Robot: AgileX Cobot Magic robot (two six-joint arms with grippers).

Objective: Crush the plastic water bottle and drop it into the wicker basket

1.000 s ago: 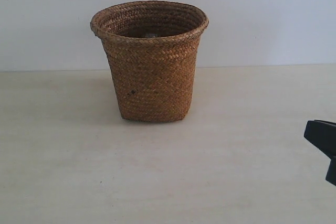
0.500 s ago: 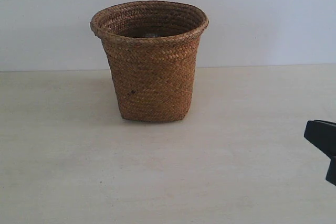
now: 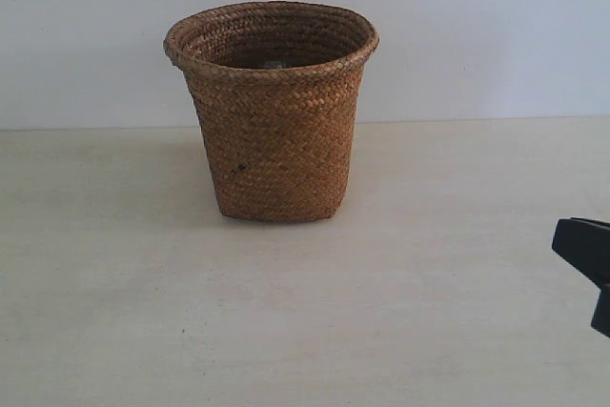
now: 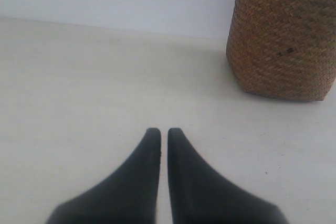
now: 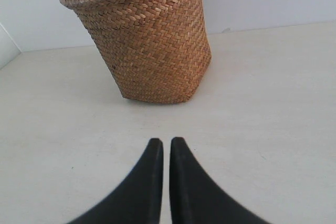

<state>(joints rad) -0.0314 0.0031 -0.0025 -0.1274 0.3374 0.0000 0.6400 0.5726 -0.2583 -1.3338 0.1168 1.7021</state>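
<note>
The left tool [image 4: 164,131] and right tool [image 5: 166,141] are clenched on nothing. No bottle lies on the desk [image 3: 143,312] (likely inside the wicker basket [image 3: 276,140]), so the job seems done.

The basket [image 3: 276,140] is brown, herringbone-woven. The table [image 3: 286,331] is pale cream, the wall [image 3: 477,26] white. The left claw [image 4: 163,131] and right claw [image 5: 166,140] are black.

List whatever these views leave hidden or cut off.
Lower inside of the wicker basket: hidden by its own wall in every view.
Plastic water bottle: mostly hidden inside the basket; only a bit shows over the front rim.
Basket rim: cut off by the top edge in the left wrist view.
Right claw: mostly cut off by the exterior view's right edge.
</note>
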